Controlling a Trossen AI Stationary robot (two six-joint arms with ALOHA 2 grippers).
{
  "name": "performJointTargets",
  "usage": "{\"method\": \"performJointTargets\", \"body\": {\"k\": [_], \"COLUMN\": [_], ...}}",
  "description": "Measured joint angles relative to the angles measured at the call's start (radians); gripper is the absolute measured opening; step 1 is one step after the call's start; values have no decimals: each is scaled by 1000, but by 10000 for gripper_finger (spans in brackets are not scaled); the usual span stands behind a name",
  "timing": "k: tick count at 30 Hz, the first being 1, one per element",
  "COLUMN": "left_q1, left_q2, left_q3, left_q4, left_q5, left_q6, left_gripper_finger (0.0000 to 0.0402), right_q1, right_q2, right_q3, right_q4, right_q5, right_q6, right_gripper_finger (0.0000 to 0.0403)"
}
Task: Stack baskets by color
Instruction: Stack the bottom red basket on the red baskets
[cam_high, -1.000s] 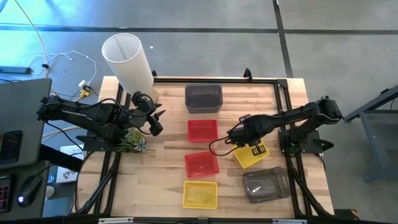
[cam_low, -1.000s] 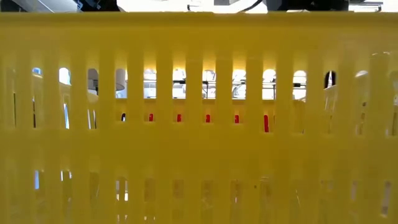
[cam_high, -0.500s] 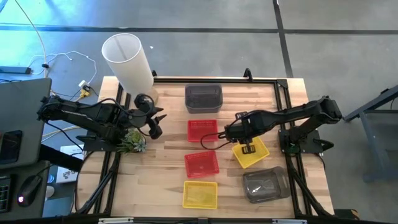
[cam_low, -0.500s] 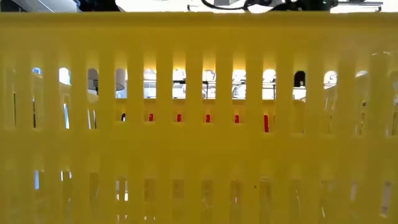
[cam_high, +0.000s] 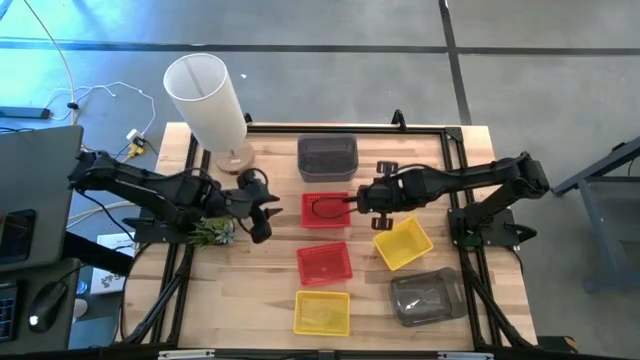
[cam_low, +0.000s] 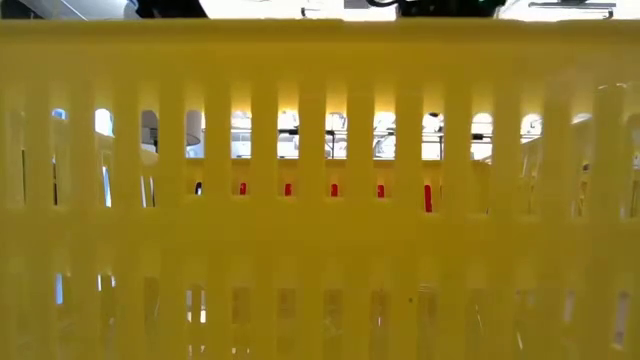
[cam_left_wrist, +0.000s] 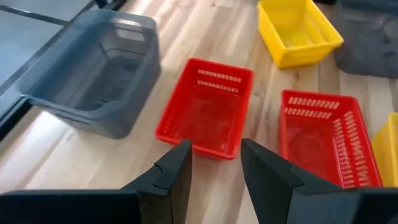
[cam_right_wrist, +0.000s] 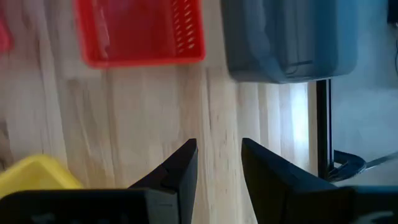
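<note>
- A grey concrete floor lies around the pale wooden table (cam_high: 270, 235) I work at, with a tall white cylinder on a wooden base (cam_high: 208, 98) at its far left corner and a small green plant (cam_high: 212, 228) at its left edge.
- My left gripper (cam_high: 262, 212) hovers over bare wood left of centre, jaws spread with nothing between them; my left wrist view shows its fingers (cam_left_wrist: 176, 177) apart and aimed at the near rim of a red perforated plastic basket (cam_left_wrist: 206, 107).
- My right gripper (cam_high: 366, 198) hangs just right of that same basket, over wood; its fingers (cam_right_wrist: 180, 171) stand apart and empty.
- Outward from the jaws: a second red basket (cam_high: 324, 263) sits near of the first, a translucent dark grey plastic basket (cam_high: 327, 157) far of it, a skewed yellow perforated basket (cam_high: 403, 243) just near of my right gripper, another yellow basket (cam_high: 322, 312) at the near edge, and another grey one (cam_high: 426, 296) near right.
- The low view is filled by the slotted wall of the near yellow basket (cam_low: 320, 200).
- I judge these baskets light, thin-walled and a little springy, with smooth sides that could slip; a hard squeeze may bow a wall.
- The best hold looks to be one short wall, a finger inside and one outside, under the stiffer rim.
- Lifted from one end it should tilt, so I would keep it level when nesting red onto red.
</note>
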Motion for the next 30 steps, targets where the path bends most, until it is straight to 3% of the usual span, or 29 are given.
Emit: {"method": "performJointTargets", "body": {"k": [12,30], "left_q1": [-103,-112], "left_q2": [101,322], "left_q3": [0,0], "left_q4": [106,280], "left_q5": [-2,9], "left_q6": [-1,10], "left_gripper_finger": [124,124], "right_q1": [-23,-23], "right_q2": [0,0], "right_q3": [33,33], "right_q4": [5,62], "right_q5": [-53,-62], "right_q6": [105,127], "right_gripper_finger": [110,110]}}
